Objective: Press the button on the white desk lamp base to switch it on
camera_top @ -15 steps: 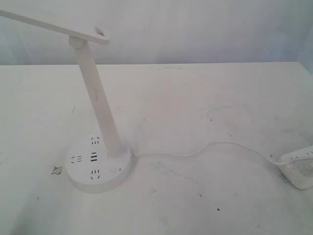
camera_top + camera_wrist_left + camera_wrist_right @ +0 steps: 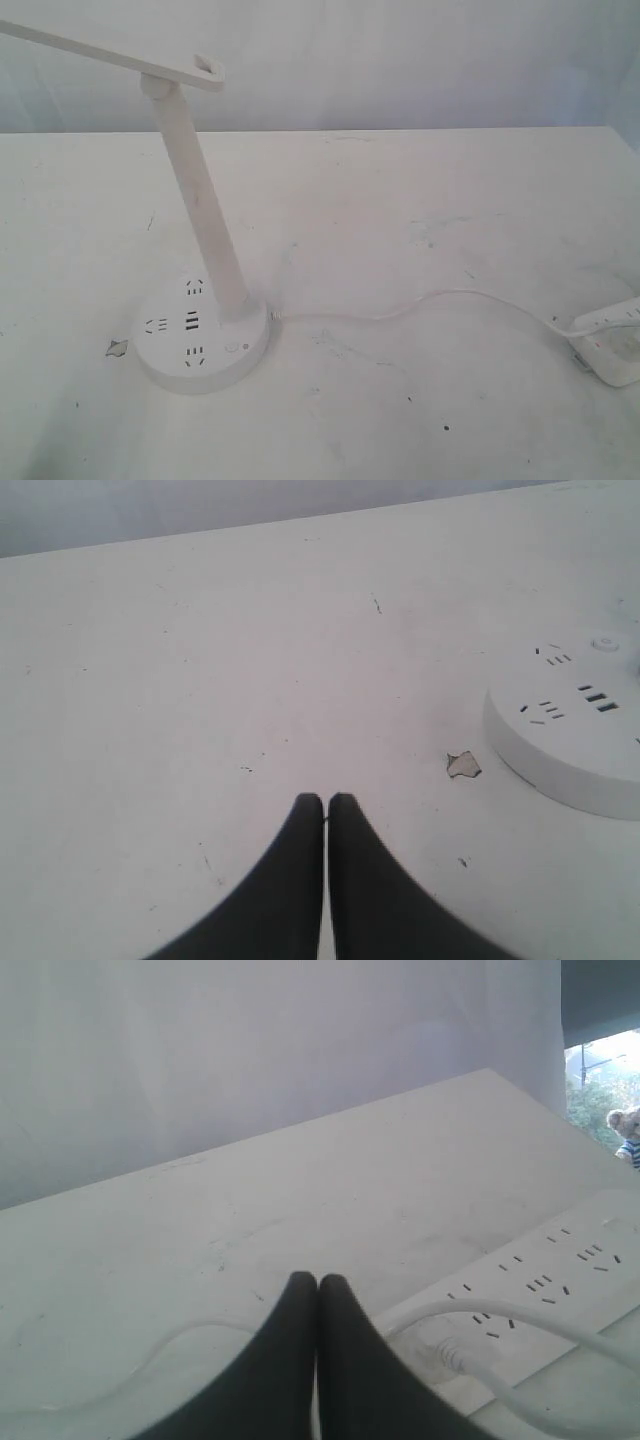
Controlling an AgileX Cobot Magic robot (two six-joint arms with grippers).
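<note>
- The desk [image 2: 450,200]: flat white matt top, scuffed and speckled with dark marks.
- The white desk lamp [image 2: 205,215]: smooth white plastic with a slanted tubular stem and a flat long head bar. It stands on the left part of the desk in the exterior view.
- The white desk lamp base [image 2: 200,375]: round flat disc with dark socket holes and USB slots on top.
- The power strip [image 2: 540,1290]: white, rectangular, at the desk's right edge. A thin white cord [image 2: 430,298] runs from it to the base.
- The left gripper [image 2: 325,800]: dark tapered fingers [image 2: 295,870] pressed together over bare desk, apart from the base.
- The right gripper [image 2: 317,1280]: fingers together, near the power strip.
- The button [image 2: 235,349]: small, round, white and flush, on the base top near its right front rim. Nothing touches it.
</note>
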